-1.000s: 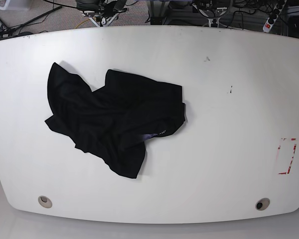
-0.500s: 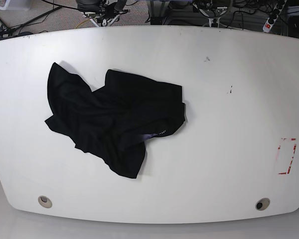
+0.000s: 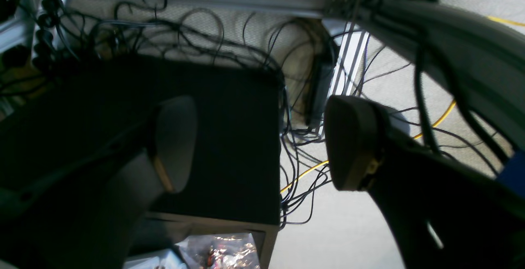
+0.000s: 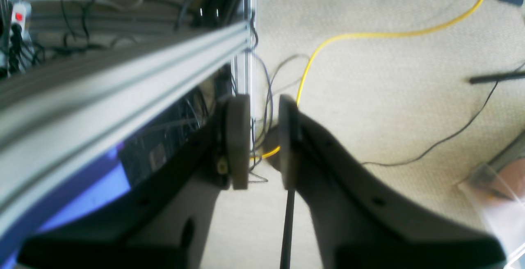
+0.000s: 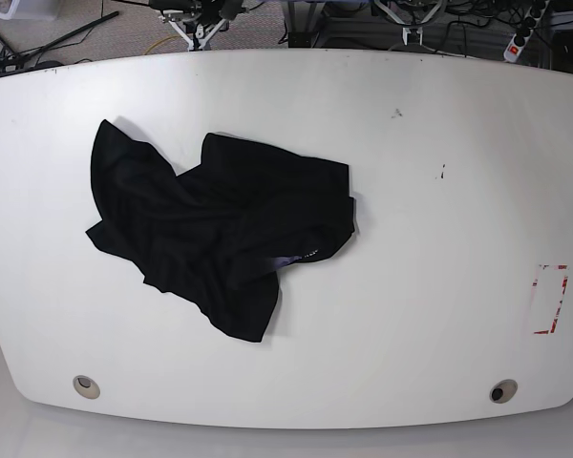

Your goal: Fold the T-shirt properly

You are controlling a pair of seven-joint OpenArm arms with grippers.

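Zero folds done so far: the T-shirt [image 5: 215, 234] lies crumpled at about 9 o'clock on the table [image 5: 439, 239]. My left gripper [image 3: 262, 142] hangs spread wide, my right gripper [image 4: 259, 142] nearly closed, empty.

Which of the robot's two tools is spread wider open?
The left tool: its two fingers stand far apart, with cables and floor showing between them. The right tool leaves only a narrow slit between its fingers. Neither holds anything.
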